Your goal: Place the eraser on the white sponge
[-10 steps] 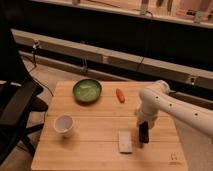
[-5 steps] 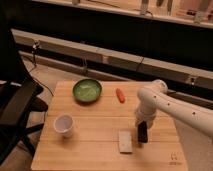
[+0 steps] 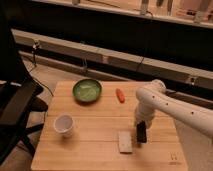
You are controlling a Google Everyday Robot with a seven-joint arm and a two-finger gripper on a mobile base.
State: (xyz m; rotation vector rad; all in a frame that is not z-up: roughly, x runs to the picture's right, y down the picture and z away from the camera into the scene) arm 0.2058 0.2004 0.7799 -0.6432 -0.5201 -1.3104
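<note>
Nearest of all, the white sponge (image 3: 125, 141) lies flat on the wooden table (image 3: 95, 150), its long axis running from the near edge toward the far one. Just right of it stands the eraser (image 3: 141, 132), a small black block set upright, its long axis vertical and its lower end at or just above the tabletop; whether it touches the sponge cannot be told. The gripper (image 3: 141, 125) comes down onto the eraser's upper end from the white arm (image 3: 170, 105), which reaches in from the right; it appears to be clasping the block. A faint mark sits near the table's right front corner, too small to read. Further left is a white cup (image 3: 64, 124). Beyond, a green bowl (image 3: 87, 90) and a small orange carrot-like object (image 3: 120, 95) rest near the far edge. A black chair (image 3: 15, 107) stands to the left.
</note>
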